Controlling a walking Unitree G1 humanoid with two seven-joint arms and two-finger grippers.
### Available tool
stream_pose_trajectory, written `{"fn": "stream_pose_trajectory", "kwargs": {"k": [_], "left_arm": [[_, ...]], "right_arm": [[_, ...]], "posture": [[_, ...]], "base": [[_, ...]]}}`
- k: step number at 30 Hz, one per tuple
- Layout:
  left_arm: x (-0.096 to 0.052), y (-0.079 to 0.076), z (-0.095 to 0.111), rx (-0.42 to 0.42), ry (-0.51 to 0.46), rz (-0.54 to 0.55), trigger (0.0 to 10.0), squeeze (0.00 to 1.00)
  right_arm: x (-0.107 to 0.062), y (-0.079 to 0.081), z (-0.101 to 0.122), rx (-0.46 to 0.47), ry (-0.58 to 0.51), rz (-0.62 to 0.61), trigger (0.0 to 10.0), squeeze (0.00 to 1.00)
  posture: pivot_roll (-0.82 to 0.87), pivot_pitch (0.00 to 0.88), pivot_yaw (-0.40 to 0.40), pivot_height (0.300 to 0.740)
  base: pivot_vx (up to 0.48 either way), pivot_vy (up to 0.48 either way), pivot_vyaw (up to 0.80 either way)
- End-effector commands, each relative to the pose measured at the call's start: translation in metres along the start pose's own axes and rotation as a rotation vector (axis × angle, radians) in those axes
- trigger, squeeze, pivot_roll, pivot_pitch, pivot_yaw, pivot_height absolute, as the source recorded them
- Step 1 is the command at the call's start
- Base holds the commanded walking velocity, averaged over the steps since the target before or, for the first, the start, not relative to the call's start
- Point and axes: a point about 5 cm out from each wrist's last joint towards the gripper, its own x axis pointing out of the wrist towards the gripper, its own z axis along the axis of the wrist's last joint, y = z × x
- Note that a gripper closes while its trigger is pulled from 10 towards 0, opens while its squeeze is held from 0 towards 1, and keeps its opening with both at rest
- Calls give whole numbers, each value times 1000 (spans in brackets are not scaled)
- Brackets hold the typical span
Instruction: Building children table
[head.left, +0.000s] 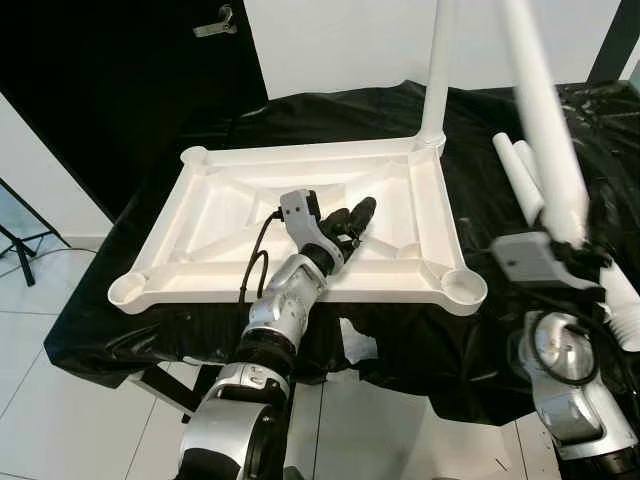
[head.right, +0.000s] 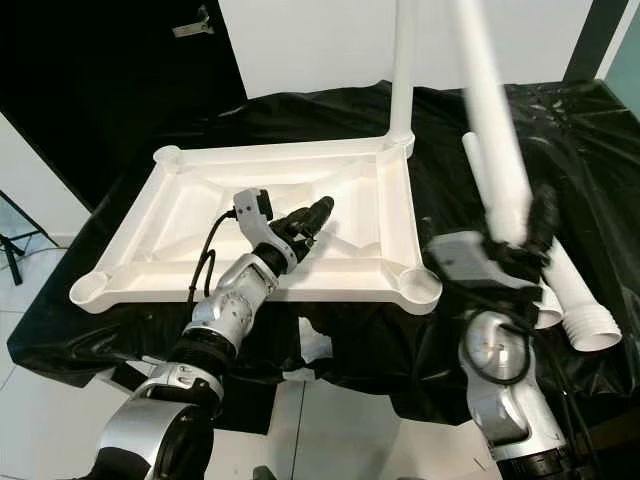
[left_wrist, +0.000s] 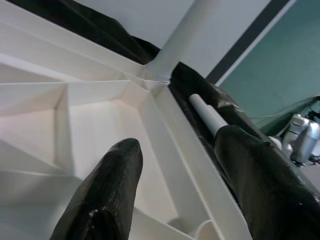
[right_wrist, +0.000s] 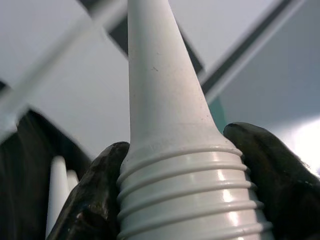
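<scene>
On the left, the left gripper hovered over the upturned white tabletop lying on the black-draped table, fingers apart and empty, with one leg already standing in the far right corner socket. Over on the right, the right gripper had its fingers clamped on the ribbed, threaded end of a second leg, held tilted upward near the spare legs. That hollow plastic looked light, stiff and slick, so the ridged end seemed the surest hold.
</scene>
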Motion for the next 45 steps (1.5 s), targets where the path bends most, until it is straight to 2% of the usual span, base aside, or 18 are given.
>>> {"fn": "stream_pose_trajectory", "kwargs": {"k": [1,2,3,4,6,8,12,16,18,19,24,25,26,27,34,38,43,45], "left_arm": [[-8,-19,1,-3,7,-414,10000,0],[-8,-19,1,-3,7,-414,10000,0],[-9,-20,0,3,10,-431,10000,0],[-9,-20,0,3,10,-431,10000,0],[-10,-21,0,4,5,-437,10000,0],[-10,-22,0,2,2,-438,10000,0],[-6,-26,12,-124,-43,-451,10000,0],[-3,-28,18,-149,-49,-452,10000,0],[-2,-28,21,-149,-49,-457,10000,333],[-2,-28,22,-159,-53,-459,10000,1000],[-1,-28,25,-185,-63,-463,10000,1000],[-1,-28,26,-192,-64,-460,10000,376],[0,-28,27,-194,-65,-459,10000,376],[-1,-27,27,-195,-61,-461,10000,0],[-10,-22,18,-171,1,-495,10000,0],[-16,-11,10,-158,45,-450,10000,0],[-16,-8,9,-162,46,-418,10000,0],[-14,-8,14,-199,20,-410,10000,0]], "right_arm": [[-3,0,13,-51,-116,-7,0,0],[-3,0,13,-51,-116,-7,0,0],[-8,4,19,-84,-188,11,0,0],[-8,4,19,-84,-188,11,0,0],[-19,13,22,-117,-260,56,0,0],[-23,15,22,-122,-272,71,0,0],[-39,24,15,-155,-318,140,0,0],[-45,25,13,-165,-337,164,0,0],[-47,26,12,-175,-341,168,0,0],[-47,26,12,-179,-343,168,0,0],[-48,27,12,-184,-348,169,0,0],[-49,27,12,-183,-348,171,0,0],[-50,28,12,-182,-348,173,0,0],[-51,28,11,-181,-341,172,0,0],[-45,24,6,-197,-309,139,0,0],[-40,21,1,-212,-279,116,0,0],[-42,24,-1,-213,-268,140,0,0],[-45,27,-3,-214,-260,158,0,0]], "posture": [[-220,0,117,740],[-220,0,117,740],[-218,0,117,740],[-218,0,117,740],[-218,0,118,740],[-218,0,117,740],[-216,0,120,740],[-215,0,122,740],[-217,0,125,740],[-218,0,126,740],[-218,0,130,740],[-216,0,131,740],[-216,0,131,740],[-215,0,131,740],[-214,0,134,740],[-208,0,132,740],[-206,0,130,740],[-201,0,126,740]], "base": [[0,0,0],[0,0,0],[0,0,0],[0,0,0],[0,0,0],[0,0,0],[0,0,0],[0,0,0],[0,0,0],[0,0,0],[0,0,0],[0,0,0],[0,0,0],[0,0,0],[0,0,0],[0,0,0],[0,0,0],[0,0,0]]}}
